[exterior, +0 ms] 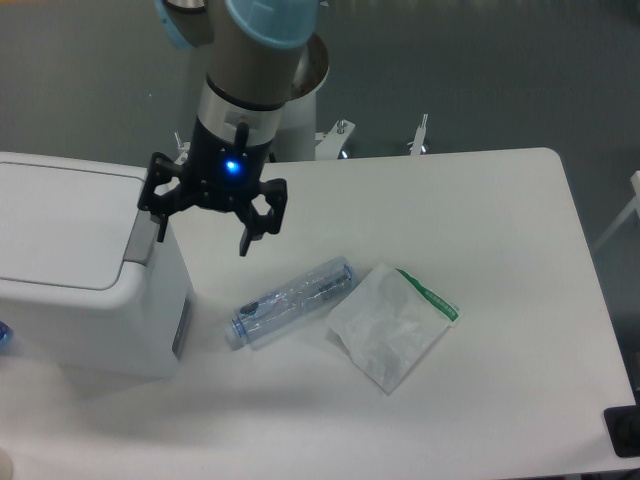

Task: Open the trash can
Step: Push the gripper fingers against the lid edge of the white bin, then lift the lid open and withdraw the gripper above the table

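The trash can (70, 270) is a large white boxy bin at the table's left side, with its flat lid down and a grey push tab (143, 237) on the lid's right edge. My gripper (203, 236) hangs open just right of the can's top right corner, fingers pointing down. Its left finger (160, 222) is over the grey tab and its right finger (250, 236) is over bare table. Nothing is between the fingers.
A clear plastic bottle (291, 301) lies on its side in the middle of the white table (480, 200). A white pouch with a green stripe (392, 324) lies beside it on the right. The arm's pedestal (275, 100) stands behind the table.
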You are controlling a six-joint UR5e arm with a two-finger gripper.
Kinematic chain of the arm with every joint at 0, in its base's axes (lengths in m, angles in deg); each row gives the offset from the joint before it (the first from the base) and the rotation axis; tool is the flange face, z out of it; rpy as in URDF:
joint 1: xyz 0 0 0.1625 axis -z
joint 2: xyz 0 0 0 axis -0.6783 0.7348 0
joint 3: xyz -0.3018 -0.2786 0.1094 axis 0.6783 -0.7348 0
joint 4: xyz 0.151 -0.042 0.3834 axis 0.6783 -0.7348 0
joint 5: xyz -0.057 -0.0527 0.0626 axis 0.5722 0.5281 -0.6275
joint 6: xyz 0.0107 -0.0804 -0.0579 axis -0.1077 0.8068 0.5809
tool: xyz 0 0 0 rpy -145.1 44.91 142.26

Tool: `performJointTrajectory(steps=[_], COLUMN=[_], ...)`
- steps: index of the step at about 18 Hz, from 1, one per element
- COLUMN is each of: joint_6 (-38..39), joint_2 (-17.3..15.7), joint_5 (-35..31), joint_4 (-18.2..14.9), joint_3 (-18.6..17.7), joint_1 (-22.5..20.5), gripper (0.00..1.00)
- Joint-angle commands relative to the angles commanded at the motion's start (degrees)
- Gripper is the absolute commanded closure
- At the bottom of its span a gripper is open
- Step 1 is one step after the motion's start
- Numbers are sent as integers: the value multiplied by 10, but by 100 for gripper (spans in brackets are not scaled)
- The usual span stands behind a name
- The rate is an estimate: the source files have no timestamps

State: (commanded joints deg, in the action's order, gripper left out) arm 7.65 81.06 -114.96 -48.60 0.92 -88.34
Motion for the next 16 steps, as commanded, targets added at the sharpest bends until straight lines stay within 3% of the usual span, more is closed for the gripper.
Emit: performJointTrajectory(steps=[4, 16], joint_6=[0, 3], joint_2=[-18, 4], joint_5=[-1, -11], joint_4=[28, 50], joint_3=[-39, -40], joint_1=[4, 5], gripper=[0, 0])
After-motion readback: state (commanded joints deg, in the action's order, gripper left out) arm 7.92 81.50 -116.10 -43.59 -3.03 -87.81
